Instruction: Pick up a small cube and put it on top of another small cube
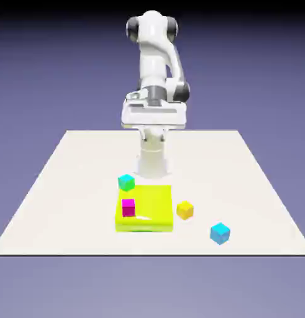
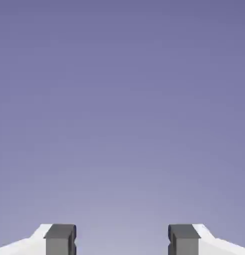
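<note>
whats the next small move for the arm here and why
Probably tip the hand down and bring it toward the sky-blue cube, near the table's front edge on the exterior view's right. The gripper stands open with nothing between its fingers, and the hand view shows only backdrop, so no cube is in its sights. The sky-blue cube sits alone, apart from the yellow cube and the yellow-green slab.

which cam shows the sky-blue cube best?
Exterior view. The sky-blue cube sits unobstructed on the table, near the front edge toward the exterior view's right. The hand view shows none of it, only backdrop and the open end effector.
</note>
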